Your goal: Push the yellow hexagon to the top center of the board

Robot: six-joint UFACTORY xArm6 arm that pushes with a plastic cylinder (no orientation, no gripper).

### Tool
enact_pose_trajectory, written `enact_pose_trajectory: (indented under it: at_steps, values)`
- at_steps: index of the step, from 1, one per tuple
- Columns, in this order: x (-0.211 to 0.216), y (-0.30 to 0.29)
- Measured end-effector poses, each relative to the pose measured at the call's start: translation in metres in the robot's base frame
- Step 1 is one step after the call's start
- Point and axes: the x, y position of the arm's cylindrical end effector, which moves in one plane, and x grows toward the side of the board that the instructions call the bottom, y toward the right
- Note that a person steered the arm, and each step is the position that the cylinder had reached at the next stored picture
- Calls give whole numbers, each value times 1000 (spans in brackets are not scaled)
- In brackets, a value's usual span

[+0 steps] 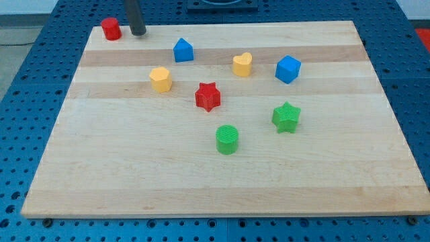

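The yellow hexagon [160,78] sits on the wooden board [222,181], left of centre in its upper half. My tip [138,31] rests near the board's top left edge, just right of a red cylinder [111,29] and well above and slightly left of the yellow hexagon. The tip touches no block.
A blue house-shaped block [183,50] lies up and right of the hexagon. A yellow heart [242,64] and a blue cube [287,68] lie to the right. A red star [207,96], a green cylinder [227,139] and a green star [286,117] lie lower.
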Motion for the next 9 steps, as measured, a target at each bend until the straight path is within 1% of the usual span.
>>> enact_pose_trajectory:
  at_steps: [1, 3, 4, 5, 6, 7, 8, 9]
  values:
    - [42, -7]
    - [167, -8]
    - [191, 12]
    - [185, 61]
    - [161, 80]
    - [149, 82]
    - [148, 78]
    - [147, 57]
